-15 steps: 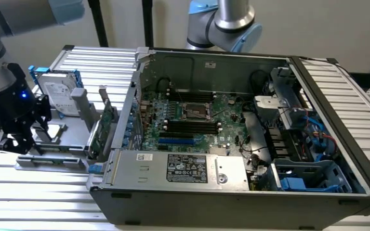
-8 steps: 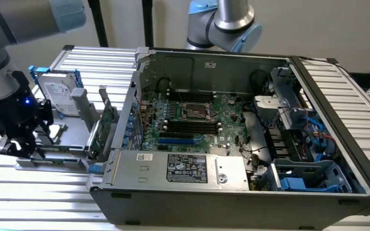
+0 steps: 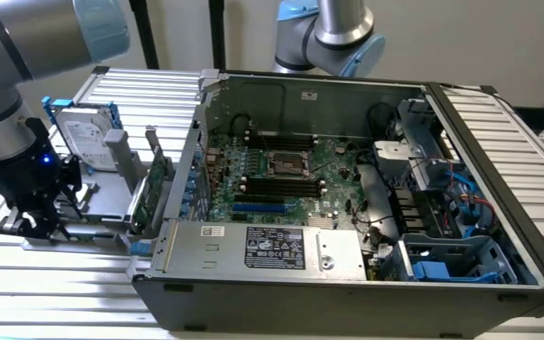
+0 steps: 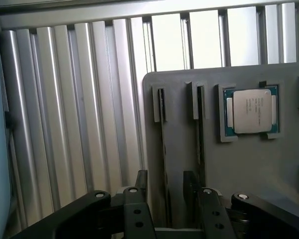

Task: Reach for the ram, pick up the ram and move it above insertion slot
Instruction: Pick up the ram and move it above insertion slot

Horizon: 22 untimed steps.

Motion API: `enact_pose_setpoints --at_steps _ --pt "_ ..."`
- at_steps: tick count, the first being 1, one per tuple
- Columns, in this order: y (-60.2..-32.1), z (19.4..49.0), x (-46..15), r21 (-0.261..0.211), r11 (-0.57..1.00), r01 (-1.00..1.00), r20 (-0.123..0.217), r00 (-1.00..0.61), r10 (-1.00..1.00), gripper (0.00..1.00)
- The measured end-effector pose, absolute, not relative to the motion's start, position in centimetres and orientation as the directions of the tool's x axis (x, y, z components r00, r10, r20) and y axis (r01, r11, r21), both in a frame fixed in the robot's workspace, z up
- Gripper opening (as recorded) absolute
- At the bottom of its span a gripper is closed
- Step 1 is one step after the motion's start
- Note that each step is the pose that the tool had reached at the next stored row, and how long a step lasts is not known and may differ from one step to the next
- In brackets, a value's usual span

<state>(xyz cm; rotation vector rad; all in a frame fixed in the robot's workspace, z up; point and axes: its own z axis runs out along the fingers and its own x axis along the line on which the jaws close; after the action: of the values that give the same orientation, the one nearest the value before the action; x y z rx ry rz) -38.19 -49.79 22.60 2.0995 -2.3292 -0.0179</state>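
**End effector open over the parts tray, ram not gripped**

End effector (image 3: 36, 223) hangs at the exterior view's left, low over the grey parts tray (image 3: 102, 205), which sits on the slatted metal surface (image 3: 64, 283) just beside the open PC case (image 3: 348, 283). Jaws are part open w/ nothing between the pads.

In the wrist view the end effector (image 4: 165, 173) looks down on the tray (image 4: 179, 99). Both black fingers (image 4: 141, 199) are partly apart. The ram (image 4: 163, 149) stands on edge in a narrow tray slot, seen as a thin dark strip, and it runs in line w/ the gap between the fingers. Can't tell any contact; pads look clear of it. A 2nd stick (image 4: 202, 134) stands in the neighbouring slot, parallel, between the ram and a CPU chip (image 4: 251, 112) lying flat in its own square recess.

Exterior view, tray also carries:
- hard drive (image 3: 88, 138), upright, at the far end
- green expansion card (image 3: 149, 188), upright, on the side nearest the case

Inside the case the motherboard (image 3: 291, 170) is exposed, w/ dark memory slots (image 3: 277, 188) near the CPU socket (image 3: 285, 164), well apart from the end effector. A 2nd robot arm (image 3: 333, 35) shows behind the case.
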Motion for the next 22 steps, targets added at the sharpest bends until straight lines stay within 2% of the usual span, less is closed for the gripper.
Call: enact_pose_setpoints --at_steps 12,22 --pt "-49.8 20.4 -38.2 0.012 0.093 -0.996 -0.003 -0.093 -0.996 0.42" --pt "-49.7 19.9 -38.2 0.019 0.061 -0.998 -0.004 -0.061 -0.998 0.42"
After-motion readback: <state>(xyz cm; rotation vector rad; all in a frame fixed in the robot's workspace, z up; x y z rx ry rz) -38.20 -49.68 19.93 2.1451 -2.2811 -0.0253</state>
